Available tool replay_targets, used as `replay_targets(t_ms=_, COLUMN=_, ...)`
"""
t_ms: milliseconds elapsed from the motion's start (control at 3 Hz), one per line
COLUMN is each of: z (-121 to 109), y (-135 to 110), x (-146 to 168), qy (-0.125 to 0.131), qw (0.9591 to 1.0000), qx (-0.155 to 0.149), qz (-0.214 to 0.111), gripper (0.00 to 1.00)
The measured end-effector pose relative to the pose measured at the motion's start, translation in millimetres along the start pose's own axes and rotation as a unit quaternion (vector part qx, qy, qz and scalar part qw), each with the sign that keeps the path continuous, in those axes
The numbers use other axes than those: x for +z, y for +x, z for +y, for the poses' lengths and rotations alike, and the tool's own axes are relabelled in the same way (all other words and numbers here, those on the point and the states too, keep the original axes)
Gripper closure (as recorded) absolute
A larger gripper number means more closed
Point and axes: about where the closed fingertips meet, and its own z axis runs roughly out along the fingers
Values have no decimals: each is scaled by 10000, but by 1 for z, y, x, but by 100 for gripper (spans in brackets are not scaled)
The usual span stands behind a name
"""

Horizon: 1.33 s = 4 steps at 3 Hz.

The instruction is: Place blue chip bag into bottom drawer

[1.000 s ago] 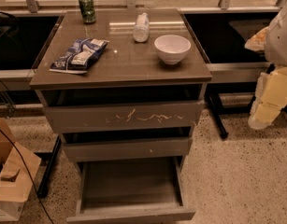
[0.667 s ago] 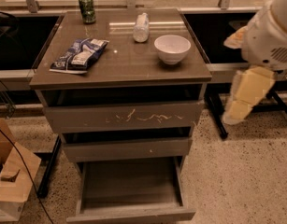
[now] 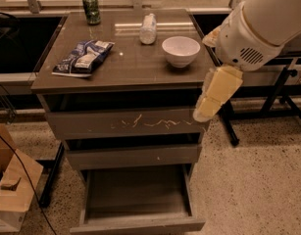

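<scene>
The blue chip bag lies flat on the left side of the cabinet top, dark blue with white patches. The bottom drawer is pulled open under the plain middle drawer; its grey inside is bare. My gripper hangs from the white arm at the cabinet's right front corner, pointing down and left beside the scratched top drawer front. It holds nothing and is far to the right of the bag.
A green can stands at the back left of the top, a clear plastic bottle at the back middle, a white bowl to the right. A cardboard box and cable lie on the floor left. Black table legs stand right.
The arm has swung left from the right edge of the view and further into it. The gripper now hangs at the cabinet's right front corner. The bag and drawers have not moved.
</scene>
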Motion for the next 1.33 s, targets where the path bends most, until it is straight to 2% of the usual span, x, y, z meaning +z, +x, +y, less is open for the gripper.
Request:
replay_targets(t_ms=333, z=-1, y=-1, x=0, qy=21, qw=10000, qx=7, qz=-18, gripper=0)
replay_targets(t_ms=667, z=9, y=-10, x=20, qy=33, qw=10000, qx=10, qz=-92, gripper=0)
replay_targets(t_ms=1000, z=11, y=-43, x=49, qy=-43, qw=9984, qx=-107, qz=-555, gripper=0)
replay_targets(t_ms=1333, z=11, y=-92, x=83, qy=-266, qw=9921, qx=-255, qz=-1199, gripper=0)
